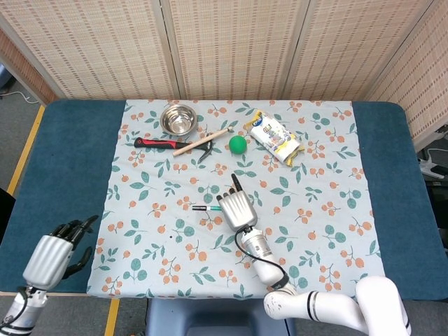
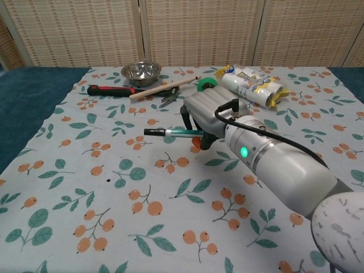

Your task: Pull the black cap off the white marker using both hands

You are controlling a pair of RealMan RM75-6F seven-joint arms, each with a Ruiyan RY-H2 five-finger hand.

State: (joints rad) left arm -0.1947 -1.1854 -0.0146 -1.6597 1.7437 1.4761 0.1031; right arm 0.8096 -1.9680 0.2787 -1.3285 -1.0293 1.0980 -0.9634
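The white marker (image 2: 181,133) with a green band and a black cap (image 2: 152,132) sticks out leftward from my right hand (image 2: 209,116), which grips its other end and holds it just above the floral cloth. In the head view the marker (image 1: 208,208) shows left of the right hand (image 1: 236,208), near the cloth's middle. My left hand (image 1: 57,253) hovers at the lower left, off the cloth over the blue table edge, fingers apart and holding nothing. The chest view does not show it.
At the back of the cloth lie a steel bowl (image 1: 178,120), a red-handled tool (image 1: 162,143), a wooden stick (image 1: 201,141), a green ball (image 1: 238,144) and a snack packet (image 1: 275,136). The blue table (image 1: 63,161) borders the cloth on both sides.
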